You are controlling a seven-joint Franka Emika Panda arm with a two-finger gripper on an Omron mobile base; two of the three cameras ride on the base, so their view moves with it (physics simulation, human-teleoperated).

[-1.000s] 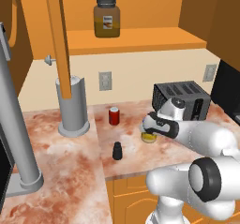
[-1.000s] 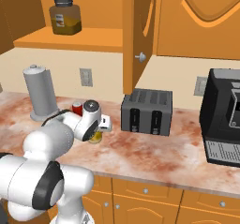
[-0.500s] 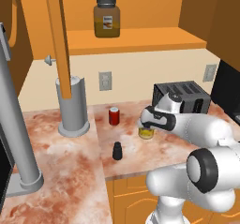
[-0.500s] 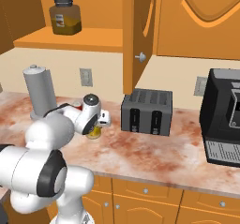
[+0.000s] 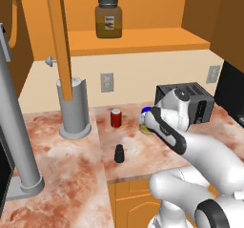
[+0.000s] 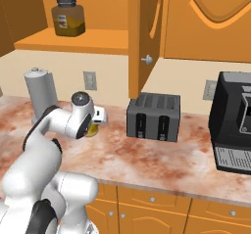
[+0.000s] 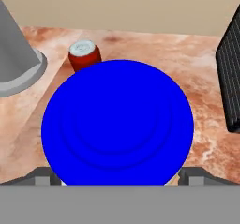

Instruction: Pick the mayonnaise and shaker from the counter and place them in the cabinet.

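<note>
The gripper [image 7: 120, 181] holds the mayonnaise [image 7: 117, 123], its jaws closed on it, one dark fingertip at each side of the jar's round blue lid and both pressing on it. In the left base view only a sliver of that blue lid and the pale-yellow body shows, past the hand, lifted above the pink marbled counter [image 5: 71, 160].

With the mayonnaise as landmark: one shaker [image 5: 119, 153], small, all black, with a narrower rounded top, stands upright nearer the counter's front edge and to the left, apart from the jar. One red can [image 5: 115, 118] with a silver top stands just left of the jar and a little behind it. One dark toaster [image 6: 153, 116] sits to its right. One grey cylinder [image 5: 73, 108] on a flared base stands further left, by the wall.

Above and behind the mayonnaise is the cabinet [image 5: 138, 40], orange-brown, its door [image 5: 58, 36] swung open. On the flat shelf stands one amber jar [image 5: 108, 18] with a dark lid and a small label, filled with amber stuff only about halfway up. What the mayonnaise jar or the can holds cannot be told.
</note>
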